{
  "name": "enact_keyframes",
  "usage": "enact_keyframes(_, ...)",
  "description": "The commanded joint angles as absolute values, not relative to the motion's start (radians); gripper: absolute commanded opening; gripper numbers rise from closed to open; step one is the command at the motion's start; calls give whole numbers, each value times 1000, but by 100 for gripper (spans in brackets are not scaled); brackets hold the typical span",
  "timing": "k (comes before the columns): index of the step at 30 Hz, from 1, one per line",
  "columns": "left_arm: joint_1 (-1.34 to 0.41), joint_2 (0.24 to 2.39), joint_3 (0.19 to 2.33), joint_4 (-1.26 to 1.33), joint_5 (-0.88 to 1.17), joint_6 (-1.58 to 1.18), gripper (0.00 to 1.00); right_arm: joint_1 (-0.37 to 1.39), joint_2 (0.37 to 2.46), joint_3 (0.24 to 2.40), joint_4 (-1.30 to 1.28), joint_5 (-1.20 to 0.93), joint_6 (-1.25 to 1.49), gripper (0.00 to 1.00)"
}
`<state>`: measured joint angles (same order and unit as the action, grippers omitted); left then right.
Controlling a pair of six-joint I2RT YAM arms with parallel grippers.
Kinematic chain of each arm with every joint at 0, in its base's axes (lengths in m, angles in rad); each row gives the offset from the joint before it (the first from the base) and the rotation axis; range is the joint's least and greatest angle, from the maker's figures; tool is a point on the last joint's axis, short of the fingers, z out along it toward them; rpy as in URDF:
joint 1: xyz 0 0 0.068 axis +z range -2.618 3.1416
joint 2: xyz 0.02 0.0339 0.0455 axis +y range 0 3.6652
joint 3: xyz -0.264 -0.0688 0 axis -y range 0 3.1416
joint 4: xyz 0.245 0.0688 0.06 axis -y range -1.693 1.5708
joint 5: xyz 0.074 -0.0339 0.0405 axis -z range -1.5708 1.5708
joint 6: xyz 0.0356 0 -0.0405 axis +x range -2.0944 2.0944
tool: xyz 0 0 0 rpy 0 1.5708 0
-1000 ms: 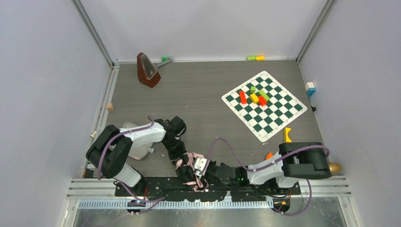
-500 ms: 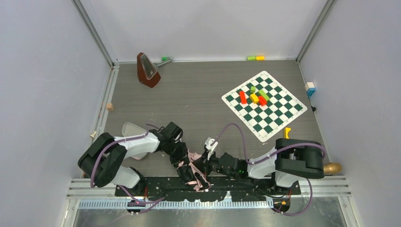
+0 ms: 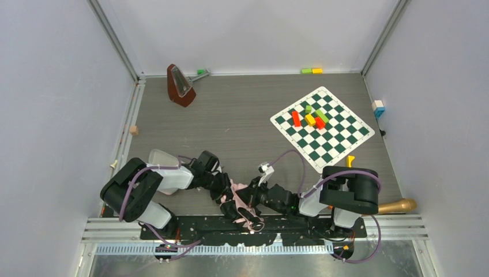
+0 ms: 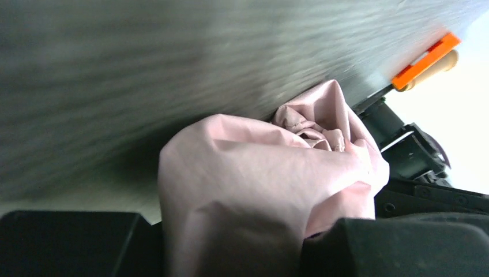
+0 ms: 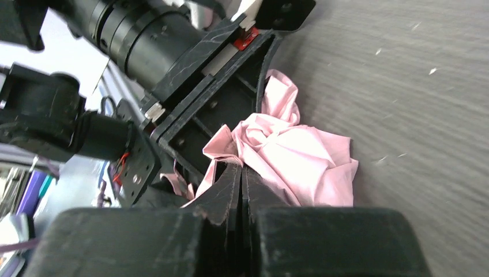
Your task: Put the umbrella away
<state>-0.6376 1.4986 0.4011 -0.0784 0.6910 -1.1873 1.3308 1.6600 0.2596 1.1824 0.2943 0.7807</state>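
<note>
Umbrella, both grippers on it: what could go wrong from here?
1. The right gripper seems to pinch only a thin fold of the umbrella fabric; a pull may slip or tear it.
2. The left gripper holds a bunched wad close beside it; the two grippers could collide.

No text, label, brand, number or sign can be read in any view; the umbrella (image 4: 259,173), seen closest, shows plain pink fabric with no print
</note>
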Motion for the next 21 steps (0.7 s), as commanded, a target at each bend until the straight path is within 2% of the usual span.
enact_keyframes(1,-730,1792,317,253,289,-1180,0,1317,1719,406,1086,249,836,6)
enact_keyframes(7,-730,1789,300,257,287,-1170,0,1270,1722,463,981,137,803,6)
enact_keyframes(11,-730,1770,338,119,286,-1173,0,1265,1684,464,957,135,742,6)
enact_keyframes(13,-730,1763,401,-50,275,-1178,0,1258,1628,419,1014,157,696,6)
enact_keyframes(16,-730,1740,486,-242,239,-1162,0,1225,1471,417,953,111,600,6)
enact_keyframes(21,-729,1645,477,-310,171,-1307,0,1199,1290,438,948,-53,615,6)
